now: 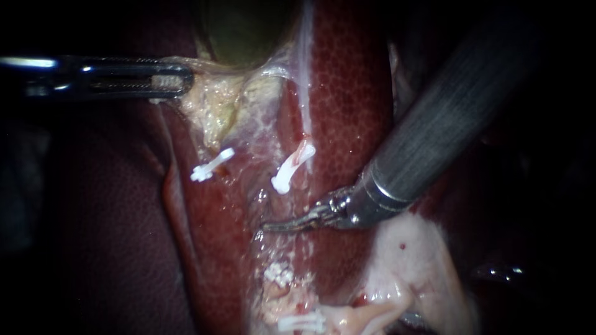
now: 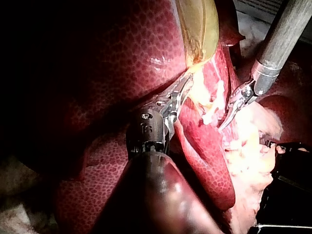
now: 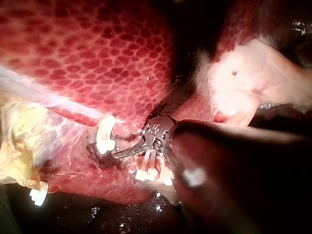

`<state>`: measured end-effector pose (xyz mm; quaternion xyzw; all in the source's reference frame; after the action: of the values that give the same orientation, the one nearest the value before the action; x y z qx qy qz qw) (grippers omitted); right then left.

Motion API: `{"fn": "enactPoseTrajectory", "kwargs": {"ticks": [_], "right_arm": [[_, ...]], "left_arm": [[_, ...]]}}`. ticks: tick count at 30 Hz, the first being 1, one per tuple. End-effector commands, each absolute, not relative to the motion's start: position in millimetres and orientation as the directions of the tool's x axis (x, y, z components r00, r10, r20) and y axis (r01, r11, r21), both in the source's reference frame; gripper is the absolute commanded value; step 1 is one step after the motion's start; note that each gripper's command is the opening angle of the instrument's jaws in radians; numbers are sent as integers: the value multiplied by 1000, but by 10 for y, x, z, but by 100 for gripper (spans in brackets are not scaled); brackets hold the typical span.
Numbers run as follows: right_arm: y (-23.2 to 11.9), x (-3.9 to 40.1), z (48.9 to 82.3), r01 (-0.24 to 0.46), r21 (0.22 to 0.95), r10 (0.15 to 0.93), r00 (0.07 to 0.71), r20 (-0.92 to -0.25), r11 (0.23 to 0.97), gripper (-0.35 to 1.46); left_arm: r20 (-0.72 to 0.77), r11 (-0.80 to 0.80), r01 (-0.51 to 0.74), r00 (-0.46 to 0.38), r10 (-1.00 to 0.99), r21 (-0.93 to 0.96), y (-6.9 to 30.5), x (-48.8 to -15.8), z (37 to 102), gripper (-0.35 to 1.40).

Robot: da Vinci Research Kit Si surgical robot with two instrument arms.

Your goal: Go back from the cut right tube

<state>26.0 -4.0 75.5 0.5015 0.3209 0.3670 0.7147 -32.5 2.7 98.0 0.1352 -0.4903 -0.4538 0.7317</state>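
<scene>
So the thing that matters is how the right instrument (image 1: pixel 276 225) sits against the cut right tube (image 1: pixel 305 151). The tube runs roughly up and down the endoscope view. Its upper stump carries a white clip (image 1: pixel 287 175) just above the tip, and the lower end with more clips (image 1: pixel 278 273) is just below. The end effector lies crosswise in the gap between the two stumps, pointing toward the view's left, with its shaft coming in from the upper right. Its jaws look closed with nothing in them, though they're thin enough that I wouldn't swear to it. I reckon backing out means sliding straight along the shaft's own line, not sweeping up or down into either clip. The left instrument (image 1: pixel 177 77) is well away, clamped on pale tissue (image 1: pixel 214 102) below the gallbladder (image 1: pixel 242 31).
</scene>
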Motion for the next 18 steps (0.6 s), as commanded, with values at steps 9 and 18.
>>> {"fn": "enactPoseTrajectory", "kwargs": {"ticks": [9, 18], "right_arm": [[-41, 261, 754, -173, 947, 836, 530, -143, 271, 5], [-43, 268, 750, -86, 921, 797, 535, -279, 380, 99]], "left_arm": [[595, 552, 532, 107, -796, 642, 27, -325, 980, -13], [596, 552, 532, 107, -796, 642, 27, -325, 980, -11]]}}
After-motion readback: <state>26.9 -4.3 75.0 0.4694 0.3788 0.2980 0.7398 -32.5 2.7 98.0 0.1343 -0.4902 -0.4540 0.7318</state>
